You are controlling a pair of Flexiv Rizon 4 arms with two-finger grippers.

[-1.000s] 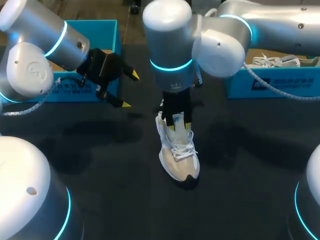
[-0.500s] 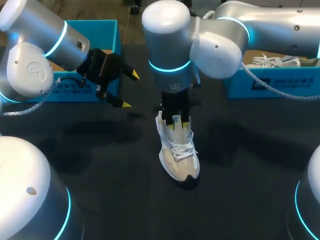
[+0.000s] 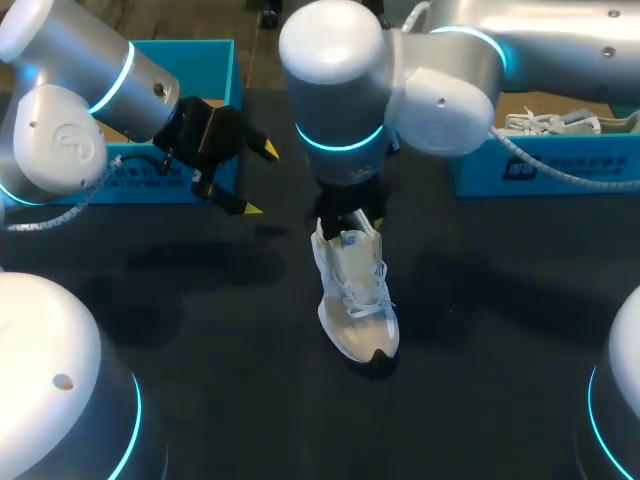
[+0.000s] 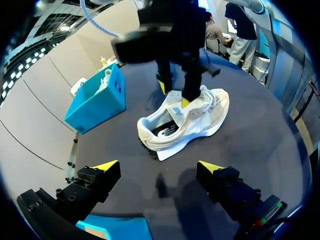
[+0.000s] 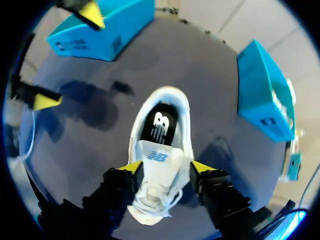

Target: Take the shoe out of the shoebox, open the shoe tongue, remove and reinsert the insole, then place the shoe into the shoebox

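1. Left shoebox (image 3: 205, 60): blue, sits behind the left hand (image 3: 258, 180), well apart from the shoe.
2. Left hand: spread wide and holding nothing, it hangs over the counter (image 3: 200, 350). The shoe lies ahead of its tips, with no contact.
3. Shoe (image 3: 358, 300): white, upright on its sole on the counter, out of both boxes and directly under the right hand (image 5: 166, 167).
4. Right hand: points down over the shoe's throat, partly open. The tongue (image 5: 161, 162) stands between the yellow tips, one tip to each side. I see no clamp on it.
5. Insole (image 5: 159, 127): dark, lies flat inside the heel opening, just ahead of the right hand's tips.
6. Step in hand, my reading: opening the tongue. The shoe is already taken out and the insole is not yet lifted.
7. Next move likely calls for moving the right hand off the tongue and reaching into the heel opening for the insole. The left hand can stay where it is.
8. Right shoebox (image 3: 540, 170): blue, off to the right hand's far side, with white laces showing inside.
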